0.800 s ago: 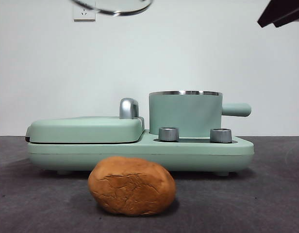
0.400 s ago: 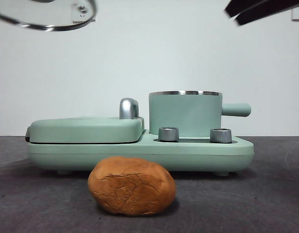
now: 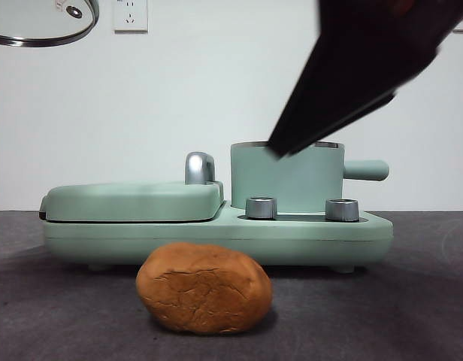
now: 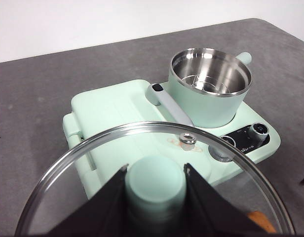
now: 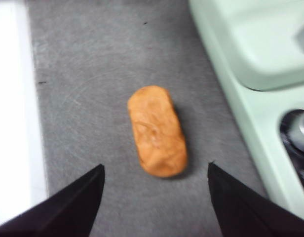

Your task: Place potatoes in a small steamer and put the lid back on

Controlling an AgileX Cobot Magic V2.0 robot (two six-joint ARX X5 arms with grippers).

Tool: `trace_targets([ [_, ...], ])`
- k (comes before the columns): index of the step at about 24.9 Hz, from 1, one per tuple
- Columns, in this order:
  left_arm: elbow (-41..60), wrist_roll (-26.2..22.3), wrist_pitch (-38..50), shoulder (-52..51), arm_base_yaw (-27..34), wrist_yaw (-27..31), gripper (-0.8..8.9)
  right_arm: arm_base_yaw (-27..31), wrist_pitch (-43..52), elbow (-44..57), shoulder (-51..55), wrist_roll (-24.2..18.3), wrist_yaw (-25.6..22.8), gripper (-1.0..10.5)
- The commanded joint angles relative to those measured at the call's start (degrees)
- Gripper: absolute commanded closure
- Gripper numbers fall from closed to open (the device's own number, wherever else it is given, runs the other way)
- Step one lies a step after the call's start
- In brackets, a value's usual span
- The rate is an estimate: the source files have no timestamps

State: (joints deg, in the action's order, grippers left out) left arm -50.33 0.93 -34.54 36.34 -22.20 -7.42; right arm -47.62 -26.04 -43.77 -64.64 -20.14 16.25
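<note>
Mint-green cooking station (image 3: 216,229) occupies the middle of the grey table (image 3: 412,316); it carries a closed flat griddle (image 3: 130,201) on one half and the small steamer (image 3: 286,178) on the other, above two steel control dials (image 3: 261,207).

1. Steamer status: the steel-lined pot is uncovered and empty, as the left wrist view confirms (image 4: 210,86). Its stubby side handle (image 3: 365,170) points away from the griddle.

2. Lid (image 4: 152,182): the left gripper (image 4: 155,197) is clamped on the green knob, one jaw on each side, and holds the glass disc high and off to the griddle side, well apart from the pot. Keep it parked there, level, so the pot mouth is free.

3. Right gripper (image 5: 154,197): jaws spread wide, positioned above the table, with the potato (image 5: 157,131) lying ahead between the jaw lines. In the front view this arm appears as a large dark shape at the upper right.

4. Potato (image 3: 204,287): it rests on the table just in front of the station, touching nothing else.

Recommended procedure: centre the open jaws over the potato's narrow width, not its long axis. Descend until the tips bracket its midline. Close firmly; the rough, cracked skin probably grips well, but an off-centre hold may let it tilt. The potato looks nearly as wide as the pot, so align it carefully before lowering.
</note>
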Motion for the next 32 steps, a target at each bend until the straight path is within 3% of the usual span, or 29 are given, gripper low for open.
trace_targets([
  [1,-0.8,0.5,1.9,-0.1,-0.2,-0.1,7.99,-1.9,3.3,-0.9,-3.6,-0.4,-0.1,6.2],
  [10,-0.8,0.4,1.3,-0.1,-0.2,-0.1,7.99,-5.5,11.0,-0.9,-13.0,-0.4,-0.2,6.0],
  [15,-0.8,0.4,0.9,-0.2,-0.2,-0.1,7.99,-6.3,14.5,-0.9,-17.5,-0.5,-4.3,6.0],
  [26,-0.8,-0.1,0.9,-0.5,-0.2,-0.1,7.99,-6.3,16.5,-0.9,-25.0,-0.2,-4.8,6.1],
  [28,-0.8,-0.2,0.9,-0.5,-0.2,-0.1,7.99,-6.3,16.8,-0.9,-25.0,0.1,-5.0,6.3],
  [31,-0.8,-0.3,0.9,-0.5,-0.2,-0.1,7.99,-6.3,16.9,-0.9,-24.8,1.6,-4.3,8.3],
  [32,-0.8,-0.3,0.9,-0.5,-0.2,-0.1,7.99,-6.3,16.8,-0.9,-24.4,1.8,-4.3,8.4],
])
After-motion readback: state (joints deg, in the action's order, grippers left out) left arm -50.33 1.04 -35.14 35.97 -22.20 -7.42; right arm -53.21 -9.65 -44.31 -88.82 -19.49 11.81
